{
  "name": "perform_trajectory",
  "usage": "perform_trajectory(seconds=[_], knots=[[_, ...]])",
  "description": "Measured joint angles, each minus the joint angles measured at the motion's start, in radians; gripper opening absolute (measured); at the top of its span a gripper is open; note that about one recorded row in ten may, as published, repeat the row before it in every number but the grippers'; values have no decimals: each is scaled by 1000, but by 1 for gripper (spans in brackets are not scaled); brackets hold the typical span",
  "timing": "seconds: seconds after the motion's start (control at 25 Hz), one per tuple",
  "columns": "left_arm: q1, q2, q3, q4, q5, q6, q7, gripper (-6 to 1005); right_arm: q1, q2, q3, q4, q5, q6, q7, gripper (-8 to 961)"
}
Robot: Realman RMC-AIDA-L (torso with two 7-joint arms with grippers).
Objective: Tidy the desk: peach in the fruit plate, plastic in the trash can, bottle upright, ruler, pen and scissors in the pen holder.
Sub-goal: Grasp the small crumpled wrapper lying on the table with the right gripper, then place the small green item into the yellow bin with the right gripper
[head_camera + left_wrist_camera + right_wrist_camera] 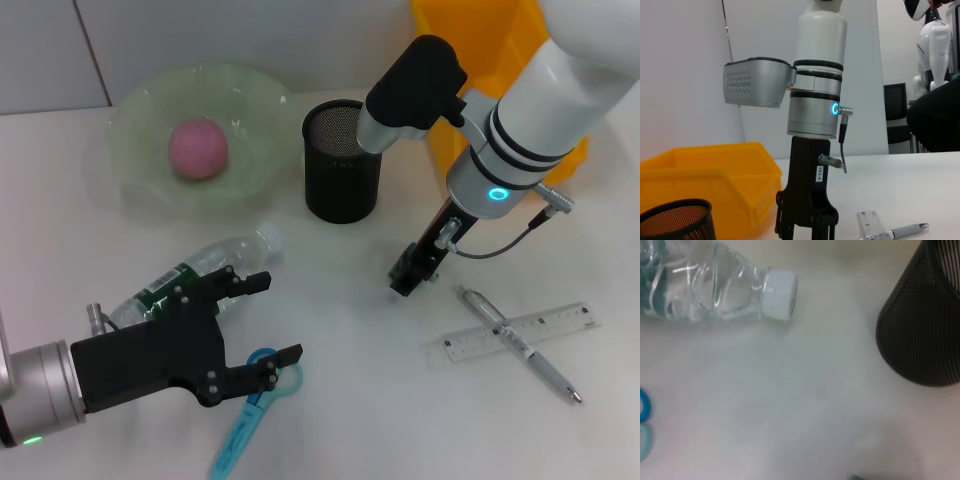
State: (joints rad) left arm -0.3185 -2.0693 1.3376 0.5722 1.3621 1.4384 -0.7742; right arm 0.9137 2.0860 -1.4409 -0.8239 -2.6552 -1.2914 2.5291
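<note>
From the head view, the bottle (195, 270) lay on its side toward the tabletop's near left edge, long axis slanting, cap pointing at the pen holder (341, 160). The left claw (268, 320) hung open just beside it, nearer than the right claw (404, 283), which was also open. The right wrist view showed the bottle's cap (780, 295) apart from the holder.
</note>
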Motion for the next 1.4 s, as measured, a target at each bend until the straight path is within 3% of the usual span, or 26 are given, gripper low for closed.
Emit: perform_trajectory(seconds=[0.08,0.52,0.72,0.92,1.16,1.4], knots=[[-2,0,0,0,0,0,0,798,4,0,0,11,0,1,1,817],[-3,-2,0,0,0,2,1,798,-13,0,12,-25,3,-6,6,515],[-3,0,0,0,0,2,1,798,-27,-3,39,-64,4,-36,9,459],[-6,0,0,0,0,4,0,798,-98,-8,124,-309,-7,-145,25,423],[-7,0,-1,4,0,4,0,798,-159,-13,318,-579,-102,-211,30,364],[-8,1,-1,7,0,19,0,798,-163,-13,387,-637,-208,-160,32,337]])
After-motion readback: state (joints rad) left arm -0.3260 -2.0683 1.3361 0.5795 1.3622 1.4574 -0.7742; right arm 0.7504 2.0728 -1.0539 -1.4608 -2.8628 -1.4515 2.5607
